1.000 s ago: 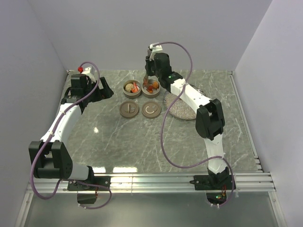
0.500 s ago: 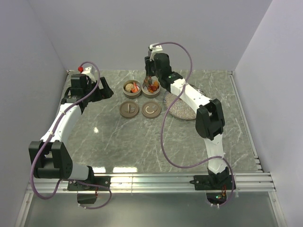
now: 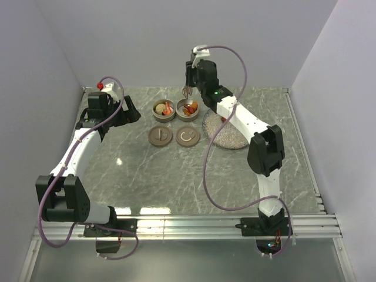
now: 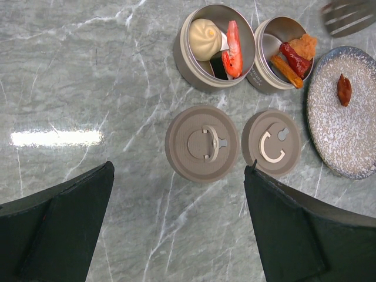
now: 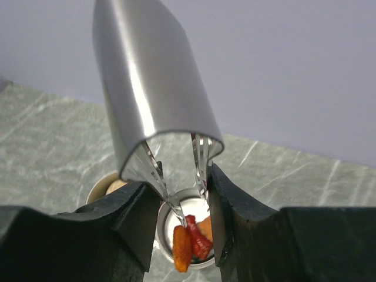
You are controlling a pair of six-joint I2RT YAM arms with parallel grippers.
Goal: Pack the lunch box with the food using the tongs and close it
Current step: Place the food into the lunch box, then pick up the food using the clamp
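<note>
My right hand [image 5: 181,211] clamps the tongs [image 5: 147,88], tips parted and empty, over the tin [image 4: 273,38] just left of the plate [image 4: 335,138]. Packing looks nearly done; next I reach for the last reddish piece [image 4: 343,89] on the plate.

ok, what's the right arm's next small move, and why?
Probably swing the tongs over to the speckled plate: one reddish piece is left on it, while the tong tips look empty above the right tin, which already holds food.

I see plain lilac walls [image 3: 176,41] on three sides of a grey marbled table [image 3: 176,176], glare [image 4: 56,138] on it.
</note>
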